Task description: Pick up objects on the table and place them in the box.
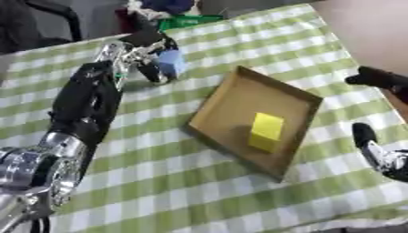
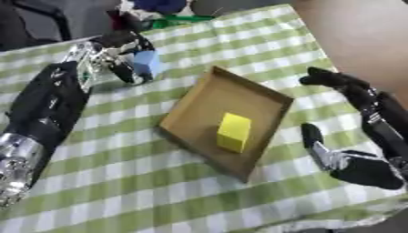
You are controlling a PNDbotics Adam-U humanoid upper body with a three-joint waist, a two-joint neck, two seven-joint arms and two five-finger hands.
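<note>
Right hand [image 2: 350,164] at the lower right of the frame, idle, fingers spread and holding nothing. Table [image 1: 199,191] covered in green-and-white check. Centre frame: shallow brown box [image 1: 231,102], a yellow block [image 1: 265,132] lying inside it. Upper left: left hand [image 1: 143,52], fingers curled round a blue block [image 1: 170,62], held just above the cloth, left of the box's far corner.

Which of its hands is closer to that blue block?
Left. The left hand has its fingers curled round the blue block; the right hand rests open beyond the box.
</note>
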